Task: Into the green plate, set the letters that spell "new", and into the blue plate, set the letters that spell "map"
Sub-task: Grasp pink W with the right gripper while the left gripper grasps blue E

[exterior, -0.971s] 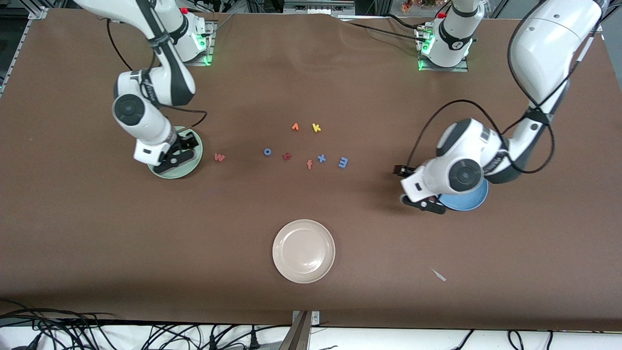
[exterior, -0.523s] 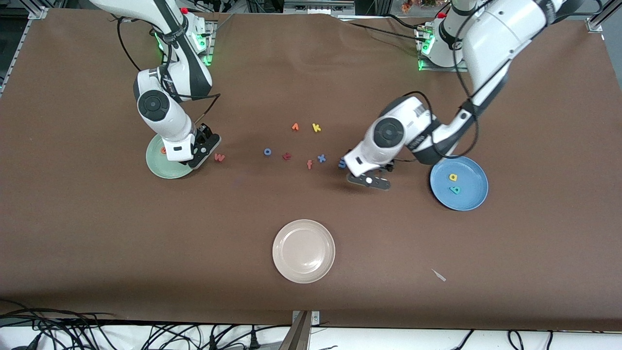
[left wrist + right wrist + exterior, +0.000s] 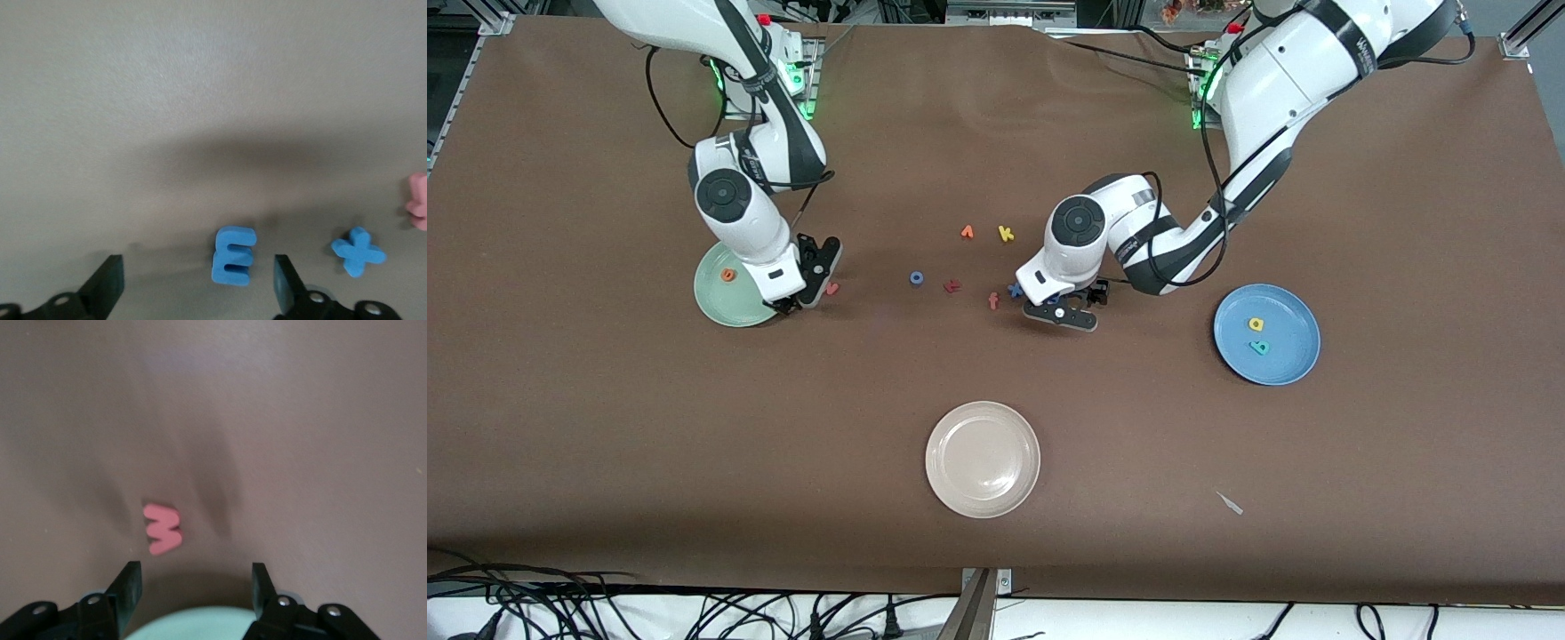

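The green plate (image 3: 725, 307) lies toward the right arm's end of the table with an orange "e" (image 3: 729, 275) in it. A red-pink "w" (image 3: 831, 287) lies on the cloth beside that plate. My right gripper (image 3: 807, 283) hangs open over the plate's rim (image 3: 193, 625), with the "w" (image 3: 163, 529) just ahead of its fingertips. The blue plate (image 3: 1285, 356) holds a yellow letter (image 3: 1256, 324) and a teal one (image 3: 1259, 348). My left gripper (image 3: 1060, 313) is low over the table's middle, open, with the blue "m" (image 3: 233, 255) between its fingers, closer to one of them.
A blue "x" (image 3: 1015, 290), pink "f" (image 3: 993, 301), dark red letter (image 3: 951, 285), blue "o" (image 3: 916, 278), an orange letter (image 3: 967, 232) and yellow "k" (image 3: 1006, 234) lie mid-table. The beige plate (image 3: 983, 484) sits nearer the front camera. A pale scrap (image 3: 1230, 503) lies below the blue plate.
The left gripper travelled from the blue plate to the blue "m" at mid-table. The right gripper slid off the green plate's middle to its rim beside the "w".
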### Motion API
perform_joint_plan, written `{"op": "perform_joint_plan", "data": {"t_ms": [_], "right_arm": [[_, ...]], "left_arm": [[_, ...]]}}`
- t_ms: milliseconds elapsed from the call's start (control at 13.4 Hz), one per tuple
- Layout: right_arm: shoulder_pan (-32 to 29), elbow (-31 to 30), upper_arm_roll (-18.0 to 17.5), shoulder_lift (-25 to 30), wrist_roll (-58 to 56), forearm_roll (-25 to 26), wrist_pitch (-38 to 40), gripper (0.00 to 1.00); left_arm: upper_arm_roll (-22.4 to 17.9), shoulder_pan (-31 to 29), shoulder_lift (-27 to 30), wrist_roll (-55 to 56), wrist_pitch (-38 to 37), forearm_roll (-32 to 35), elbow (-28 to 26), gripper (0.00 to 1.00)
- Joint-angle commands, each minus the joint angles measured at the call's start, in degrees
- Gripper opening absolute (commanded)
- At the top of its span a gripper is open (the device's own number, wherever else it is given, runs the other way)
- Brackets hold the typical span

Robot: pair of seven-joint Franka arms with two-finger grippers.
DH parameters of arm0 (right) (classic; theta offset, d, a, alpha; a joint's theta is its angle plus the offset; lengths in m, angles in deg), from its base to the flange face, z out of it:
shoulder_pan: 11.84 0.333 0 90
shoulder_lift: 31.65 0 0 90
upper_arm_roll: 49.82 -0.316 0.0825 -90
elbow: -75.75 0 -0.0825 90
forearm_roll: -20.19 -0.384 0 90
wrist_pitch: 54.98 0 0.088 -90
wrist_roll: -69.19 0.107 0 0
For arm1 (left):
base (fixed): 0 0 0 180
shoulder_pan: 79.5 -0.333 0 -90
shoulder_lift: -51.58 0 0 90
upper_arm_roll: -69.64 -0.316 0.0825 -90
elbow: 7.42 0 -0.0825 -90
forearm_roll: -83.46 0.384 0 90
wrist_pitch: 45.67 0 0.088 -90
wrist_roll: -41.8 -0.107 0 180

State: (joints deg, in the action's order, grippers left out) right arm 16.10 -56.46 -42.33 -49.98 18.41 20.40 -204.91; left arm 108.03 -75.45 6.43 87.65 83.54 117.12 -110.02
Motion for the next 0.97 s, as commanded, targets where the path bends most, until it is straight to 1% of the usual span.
{"op": "perform_joint_plan", "data": {"t_ms": [0,75,224,299,523,598,672,747,822,897], "right_arm": [[-0.3,-0.2,-0.6,-0.8,-0.9,-0.5,-2.0,0.73],[-0.3,-0.3,-1.0,-0.8,-1.0,-0.5,-1.9,0.73],[-0.3,-0.6,-1.8,-1.0,-1.2,-0.5,-2.1,0.72],[-0.3,-0.6,-1.9,-1.5,-1.1,-0.5,-2.3,0.69],[-0.3,-0.8,-2.7,-2.1,-1.3,-0.5,-3.5,0.69],[-0.3,-0.8,-2.7,-2.3,-1.3,-0.5,-3.6,0.69],[-0.3,-0.9,-2.7,-2.7,-1.4,-0.5,-4.0,0.67],[-0.3,-1.0,-2.7,-2.8,-1.5,-0.5,-4.3,0.66],[-0.3,-1.6,-2.7,-2.9,-1.5,-0.5,-4.9,0.66],[-0.3,-2.2,-2.7,-2.8,-1.6,-0.5,-5.5,0.65]], "left_arm": [[-0.8,1.5,-0.9,1.2,0.3,2.0,1.2,0.89],[-1.0,1.5,-0.9,1.2,1.0,2.0,1.2,0.84],[-1.4,1.5,-0.9,1.2,1.1,2.0,1.5,0.69],[-1.5,1.5,-1.0,1.2,1.1,2.0,1.7,0.64],[-1.8,1.6,-1.3,1.2,1.2,2.1,2.1,0.52],[-1.8,1.6,-1.4,1.2,1.2,2.1,2.2,0.45],[-1.9,1.6,-1.3,1.2,1.2,2.1,2.2,0.38],[-1.9,1.6,-1.3,1.2,1.2,2.1,2.2,0.27],[-1.9,1.6,-1.3,1.2,1.1,2.0,2.2,0.18],[-1.8,1.6,-1.4,1.2,1.1,2.0,2.1,0.13]]}}
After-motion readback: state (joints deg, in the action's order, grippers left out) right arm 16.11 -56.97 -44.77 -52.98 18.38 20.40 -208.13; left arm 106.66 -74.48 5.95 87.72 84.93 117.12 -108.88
